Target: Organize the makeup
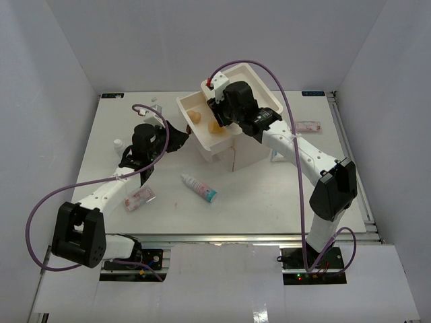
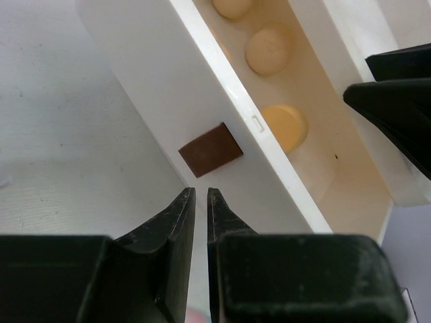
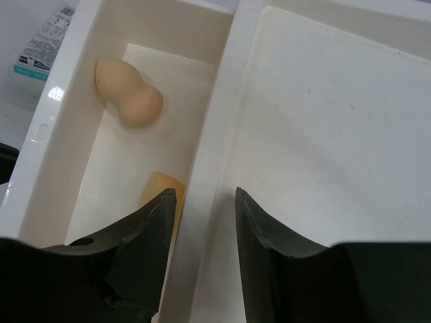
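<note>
- My right gripper [image 3: 202,202], jaws spread and empty, is hovering over the drawer [image 3: 67,87] of sponges [image 3: 131,101].
- My left gripper [image 2: 201,198], barely parted and empty, is facing the knob [image 2: 211,149].
- I'm probably fetching the tube [image 1: 200,187] next, which means lifting clear first.

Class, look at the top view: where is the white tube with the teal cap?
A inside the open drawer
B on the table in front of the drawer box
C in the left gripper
B: the white tube lies on the table in front of the drawer box.
</note>
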Robot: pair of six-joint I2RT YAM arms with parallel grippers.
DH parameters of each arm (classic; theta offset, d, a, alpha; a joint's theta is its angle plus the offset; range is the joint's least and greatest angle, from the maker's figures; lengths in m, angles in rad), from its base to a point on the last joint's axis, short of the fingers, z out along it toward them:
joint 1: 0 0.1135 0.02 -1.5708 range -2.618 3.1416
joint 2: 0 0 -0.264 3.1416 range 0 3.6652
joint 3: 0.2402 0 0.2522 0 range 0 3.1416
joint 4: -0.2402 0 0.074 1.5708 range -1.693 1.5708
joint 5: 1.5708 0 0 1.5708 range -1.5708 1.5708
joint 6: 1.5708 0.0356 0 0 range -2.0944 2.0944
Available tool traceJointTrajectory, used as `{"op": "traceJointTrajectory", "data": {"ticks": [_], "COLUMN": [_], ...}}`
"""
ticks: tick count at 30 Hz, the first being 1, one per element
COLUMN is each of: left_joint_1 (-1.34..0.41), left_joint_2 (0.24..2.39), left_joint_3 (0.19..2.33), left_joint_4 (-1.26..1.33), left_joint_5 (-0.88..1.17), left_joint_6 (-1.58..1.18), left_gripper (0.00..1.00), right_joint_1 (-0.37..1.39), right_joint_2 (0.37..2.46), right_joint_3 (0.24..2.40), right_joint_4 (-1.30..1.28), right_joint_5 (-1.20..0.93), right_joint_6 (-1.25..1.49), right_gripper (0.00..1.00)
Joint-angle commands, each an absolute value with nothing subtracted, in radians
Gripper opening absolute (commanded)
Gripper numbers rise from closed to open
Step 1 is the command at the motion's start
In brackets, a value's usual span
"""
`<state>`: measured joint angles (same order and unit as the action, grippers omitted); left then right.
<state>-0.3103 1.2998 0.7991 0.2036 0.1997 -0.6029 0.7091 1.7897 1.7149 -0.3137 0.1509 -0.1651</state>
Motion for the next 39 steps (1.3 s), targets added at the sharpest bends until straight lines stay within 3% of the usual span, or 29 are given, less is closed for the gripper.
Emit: {"op": "traceJointTrajectory", "data": {"ticks": [1, 12, 28, 36, 39], "left_joint_1": [-0.288, -0.287, -0.328, -0.333, -0.329], "left_joint_2": [1.358, 1.521, 1.819, 1.840, 1.779], "left_joint_3": [0.865, 0.992, 1.281, 1.301, 1.241], "left_joint_4": [0.264, 0.345, 0.355, 0.325, 0.322], "left_joint_5": [0.279, 0.458, 0.592, 0.586, 0.537], "left_joint_6": [-0.604, -0.613, -0.664, -0.648, -0.601], "left_gripper": [0.25, 0.26, 0.28, 0.39, 0.51], "right_joint_1": [0.712, 0.712, 0.716, 0.716, 0.716], "right_joint_2": [1.802, 1.798, 1.780, 1.766, 1.757], "right_joint_3": [1.750, 1.750, 1.744, 1.741, 1.740], "right_joint_4": [-0.288, -0.305, -0.318, -0.318, -0.319], "right_joint_5": [0.115, 0.024, -0.049, -0.041, -0.041], "right_joint_6": [-0.173, -0.156, -0.128, -0.133, -0.145], "right_gripper": [0.32, 0.08, 0.08, 0.11, 0.15]}}
